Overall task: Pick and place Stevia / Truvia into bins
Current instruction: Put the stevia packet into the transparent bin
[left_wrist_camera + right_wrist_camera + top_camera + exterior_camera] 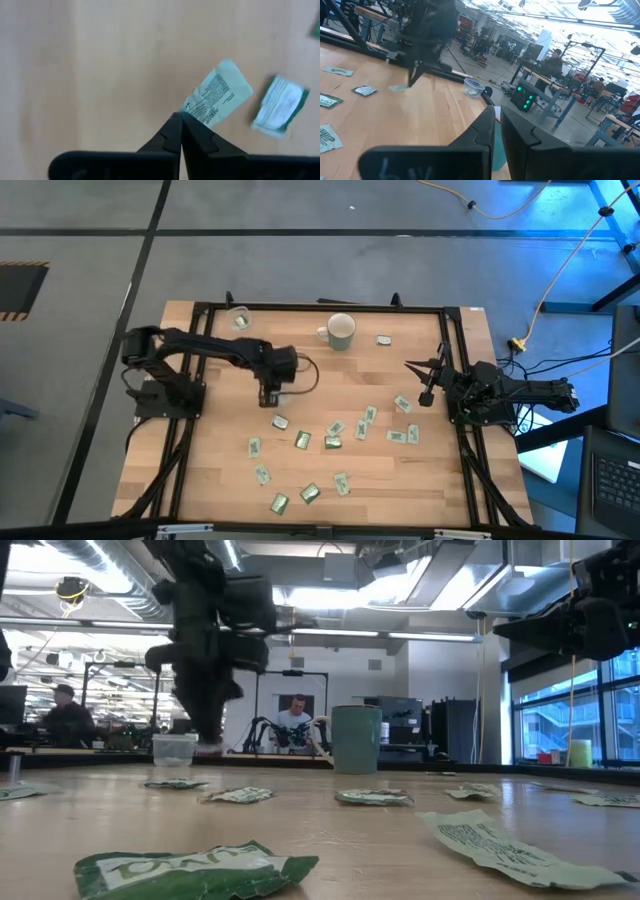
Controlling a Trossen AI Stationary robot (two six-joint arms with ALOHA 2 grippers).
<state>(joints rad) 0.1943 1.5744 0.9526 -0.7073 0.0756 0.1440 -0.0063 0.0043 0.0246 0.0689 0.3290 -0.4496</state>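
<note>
Nearest me on the pale wooden desk (pixel 220 460) lie the small flat green-and-white paper sachets (pixel 303 439), approx 15 scattered across the front and middle, none stacked that I can see. A crumpled green one (pixel 190 870) sits right at the front edge in the low view.

Mid-desk, the left pincer (pixel 272 395) is down low w/ its dark fingers pressed together on the corner of 1 pale green printed sachet (pixel 216 97); a 2nd green-and-white sachet (pixel 278 105) lies just beside it, not touching.

These packets look very light, thin and floppy, so I'd judge a corner nip like this holds but lets the paper droop and swing; an edge or corner is the only real purchase since they lie flat on the wood. Slippery risk seems low, tearing possible if tugged.

The right pincer (pixel 427 391) hangs off at the right side of the desk, fingers nearly together and holding nothing, waiting.

Farther back, the pale whitish-green ceramic mug (pixel 340 331) stands upright near the rear edge, and the small clear plastic cup (pixel 238 318) sits at the rear left, well apart from it.
</note>
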